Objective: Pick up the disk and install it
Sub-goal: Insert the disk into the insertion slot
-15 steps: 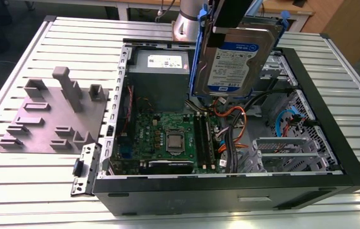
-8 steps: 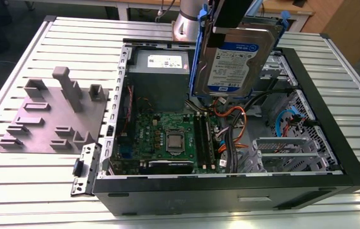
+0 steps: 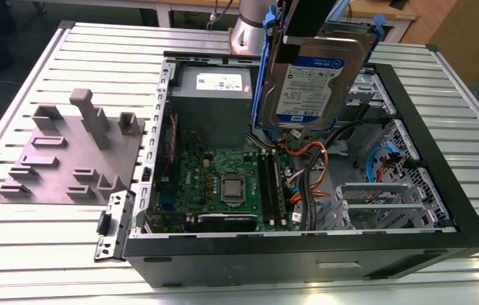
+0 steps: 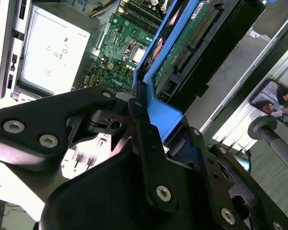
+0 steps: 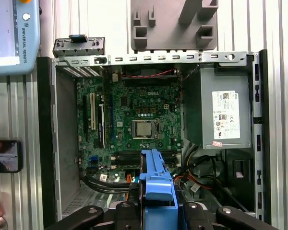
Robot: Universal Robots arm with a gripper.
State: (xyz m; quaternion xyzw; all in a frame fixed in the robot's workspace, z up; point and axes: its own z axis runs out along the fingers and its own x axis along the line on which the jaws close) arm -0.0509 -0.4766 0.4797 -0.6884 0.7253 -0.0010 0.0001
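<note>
The gripper point(image 4: 141, 112) is clamped on the blue plastic rail of the disk point(image 3: 312, 79), its black fingers point(image 4: 149, 143) pressing that rail from both sides in the second wrist view. In the exterior view the disk hangs in the air above the open computer case point(image 3: 443, 184), tilted, label side facing the camera, over the middle of the case, to the right of the grey power supply point(image 3: 209, 95).

Directly under the disk lie a tangle of orange and black cables point(image 3: 307, 155) and the memory slots of the green motherboard point(image 3: 214, 184) with its bare processor point(image 3: 231, 189). Toward the exterior view's right, a metal drive cage point(image 3: 375, 203) stands inside the case. Outside the case, on the slatted table point(image 3: 36, 76) at the exterior view's left, rests a grey moulded fixture point(image 3: 70, 152), and a loose metal bracket point(image 3: 112, 225) lies beside the case's corner.

The second wrist view shows the disk's underside: its green circuit board and connector edge point(image 4: 192, 40). The first wrist view looks straight down into the case past the blue rail point(image 5: 156, 179), and shows a phone point(image 5: 5, 155) beside the case, plus a pale blue pendant point(image 5: 14, 36) near one corner.
</note>
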